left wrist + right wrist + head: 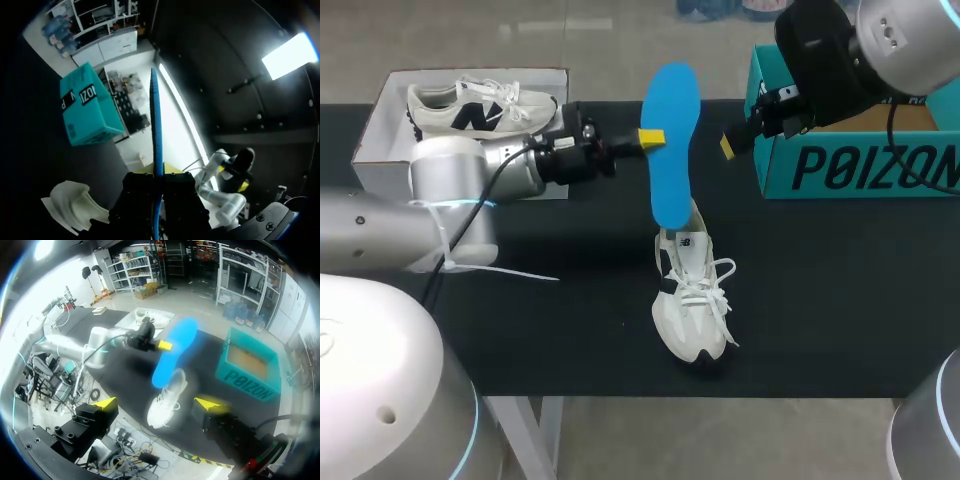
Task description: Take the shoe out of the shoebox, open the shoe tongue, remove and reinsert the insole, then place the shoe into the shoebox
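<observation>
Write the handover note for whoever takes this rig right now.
Left gripper: shut on the blue insole, held upright, lower end at the white sneaker's opening.
Right gripper: open, empty, near the teal shoebox.
Done: sneaker out, standing on the table.
Left: insole fully in, sneaker back in the shoebox.

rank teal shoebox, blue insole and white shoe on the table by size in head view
1. teal shoebox, though partly cut off
2. blue insole and white shoe: about alike; insole raised nearer the camera, so unranked
</observation>
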`<state>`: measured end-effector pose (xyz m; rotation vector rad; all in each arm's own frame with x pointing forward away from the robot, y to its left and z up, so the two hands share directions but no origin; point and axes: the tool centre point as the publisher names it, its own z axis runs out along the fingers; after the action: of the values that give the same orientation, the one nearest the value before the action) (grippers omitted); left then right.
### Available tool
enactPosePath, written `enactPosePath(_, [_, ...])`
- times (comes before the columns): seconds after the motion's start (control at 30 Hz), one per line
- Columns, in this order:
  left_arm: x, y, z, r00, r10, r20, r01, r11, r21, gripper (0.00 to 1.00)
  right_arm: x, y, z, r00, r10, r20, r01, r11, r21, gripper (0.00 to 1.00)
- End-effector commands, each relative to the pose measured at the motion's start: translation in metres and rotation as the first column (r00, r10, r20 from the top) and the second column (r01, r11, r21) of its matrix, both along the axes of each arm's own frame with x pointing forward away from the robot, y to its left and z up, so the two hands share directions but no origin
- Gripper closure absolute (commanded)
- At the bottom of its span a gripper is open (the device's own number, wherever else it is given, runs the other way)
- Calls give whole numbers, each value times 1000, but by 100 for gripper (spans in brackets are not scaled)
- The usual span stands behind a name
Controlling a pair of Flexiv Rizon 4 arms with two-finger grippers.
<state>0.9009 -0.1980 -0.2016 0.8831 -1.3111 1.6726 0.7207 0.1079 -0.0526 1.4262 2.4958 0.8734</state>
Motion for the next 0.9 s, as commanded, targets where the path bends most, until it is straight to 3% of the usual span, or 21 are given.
enactPosePath(0.03, [-6, 0, 4, 1000, 22, -4, -22, 1000, 14, 100, 2, 2, -1, 1000, -1, -2, 1, 1000, -1, 0])
enactPosePath(0.5, [-6, 0, 4, 1000, 22, -4, -22, 1000, 14, 100, 6, 3, 0, 1000, 2, -9, -2, 1000, 3, 0])
enactPosePath(0.8, [-6, 0, 4, 1000, 22, -4, -22, 1000, 14, 100, 7, 46, -11, 1000, 11, -12, -12, 999, -50, 0])
enactPosePath(0.9, [-6, 0, 4, 1000, 22, -4, -22, 1000, 14, 100, 7, 50, -11, 1000, -1, -1, 0, 999, -48, 0])
